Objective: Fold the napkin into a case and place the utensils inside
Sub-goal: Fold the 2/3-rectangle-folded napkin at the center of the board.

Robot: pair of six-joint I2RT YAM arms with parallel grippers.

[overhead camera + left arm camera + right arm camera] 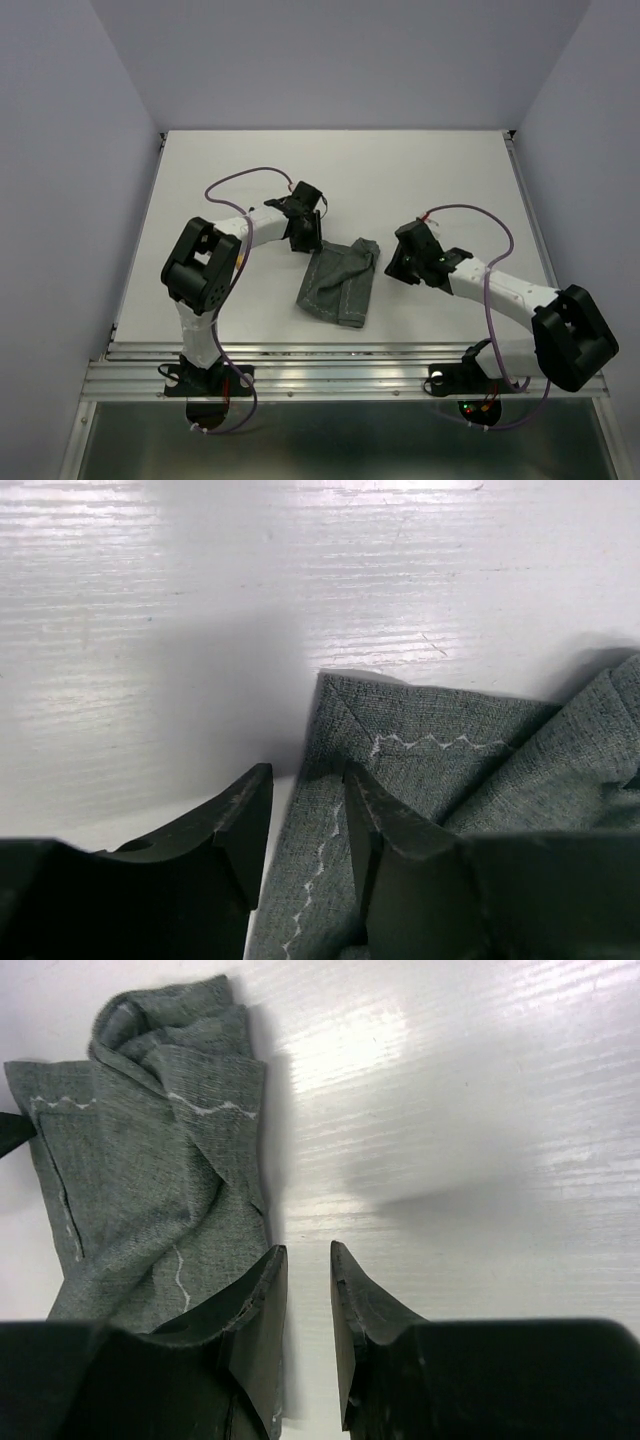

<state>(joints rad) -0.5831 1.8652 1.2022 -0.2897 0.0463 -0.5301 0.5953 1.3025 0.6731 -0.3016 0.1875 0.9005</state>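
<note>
Nearest the camera, both arm bases sit on a ribbed metal rail (340, 372) along the table's front edge. Just beyond the rail, the napkin (338, 285) lies on the white table (330, 170), about midway between the side edges and in the near half. It is dark grey-green cloth, folded over into a rough, narrow oblong that leans a little to the right as it runs away from the rail. Its near end lies flat and fairly square. Its far end is bunched into loose, raised folds. A thin, pale zigzag stitch line follows the hem.

The left gripper (306, 780) is at the napkin's far left corner with its jaws spread. The hem strip lies between them. One finger (385, 830) sits over the cloth, and a sliver of bare table shows between the other finger and the cloth edge, so nothing is pinched.

The right gripper (308, 1252) is low, just beside the napkin's right edge near the bunched end. Its jaws stand a narrow gap apart, with only white table between them, and they hold nothing. One finger (262, 1310) overlaps the cloth's edge in the wrist view.

Open white surface lies to the left and right of the napkin, and a broad stretch runs behind it to the far edge. Pale walls (60, 150) close in the left, right and back sides.
</note>
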